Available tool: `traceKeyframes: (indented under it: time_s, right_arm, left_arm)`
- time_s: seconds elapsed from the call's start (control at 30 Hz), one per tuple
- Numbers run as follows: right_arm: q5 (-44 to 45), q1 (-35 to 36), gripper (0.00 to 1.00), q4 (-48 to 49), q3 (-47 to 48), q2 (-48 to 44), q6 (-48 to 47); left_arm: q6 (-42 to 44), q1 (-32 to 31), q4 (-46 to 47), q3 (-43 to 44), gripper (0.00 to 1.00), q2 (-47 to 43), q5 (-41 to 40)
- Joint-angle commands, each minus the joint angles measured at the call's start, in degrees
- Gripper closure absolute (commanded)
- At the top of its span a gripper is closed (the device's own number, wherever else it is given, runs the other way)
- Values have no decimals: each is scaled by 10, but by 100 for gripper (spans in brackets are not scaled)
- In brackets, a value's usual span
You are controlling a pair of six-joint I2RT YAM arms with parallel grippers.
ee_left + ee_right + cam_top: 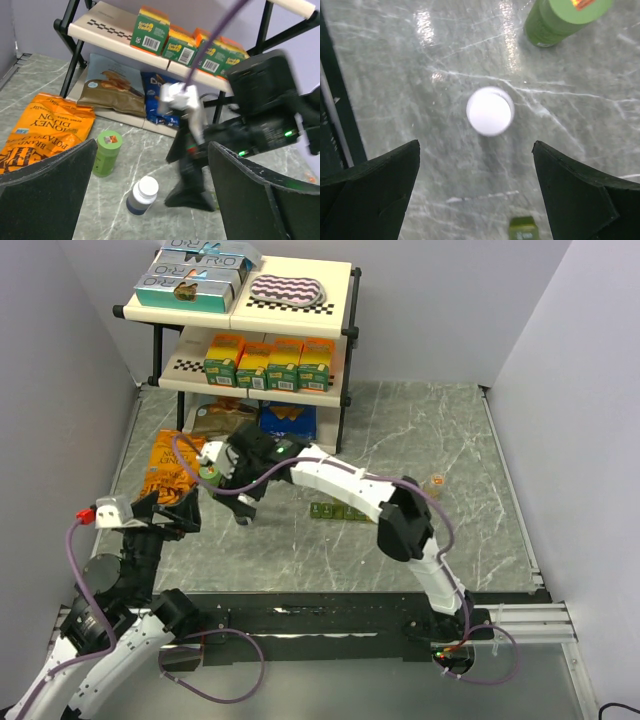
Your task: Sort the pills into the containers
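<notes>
Two arms: both over the left half of the table (440,440), near the shelf (300,315).
Right gripper (476,195): fingers spread wide, grasping nothing — tilted towards the white-capped bottle (490,111), the cap centred in the gap, likely lined up for a grab from above.
Left gripper (150,200): fingers also apart and empty, held high and pointing sideways; probably waiting to help with the cap.
Bottle: upright on the marble, white cap up, dark body in the left wrist view (142,195); presumably it holds the pills, none of which show.
Green tube (106,152): upright just beside the bottle, apart from it — close enough that a wide grab could nudge it.
Containers (342,512): green strip flat on the table, under the right arm's forearm and to the right of the bottle; one end peeks into the right wrist view (523,229).
Lids: cannot tell whether open.
Stage: early, judging by the capped bottle.
</notes>
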Motion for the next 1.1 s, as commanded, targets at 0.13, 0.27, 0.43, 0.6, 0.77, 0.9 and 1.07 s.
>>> traceKeyframes:
  time_s: [0.13,0.27,0.43,0.6,0.77,0.9,1.07]
  right_arm:
    - [113,30,0,1,76,70,58]
    - [127,32,0,5,83,86,63]
    - [118,32,4,1,96,104,67]
    - [105,32,19,-9,106,118,67]
    - [105,33,48,-13,107,117,64]
    - [109,33,50,-16,105,117,60]
    - [110,32,47,-21,108,125,52]
  left_arm:
    - [24,13,-7,8,1,38,13]
    - [27,16,-7,8,1,39,19]
    - [29,21,-4,5,1,32,23]
    - [30,23,-5,5,1,34,26]
    - [31,24,-3,4,1,34,30]
    - [35,24,4,1,0,25,41]
    - [37,24,10,-7,1,3,50]
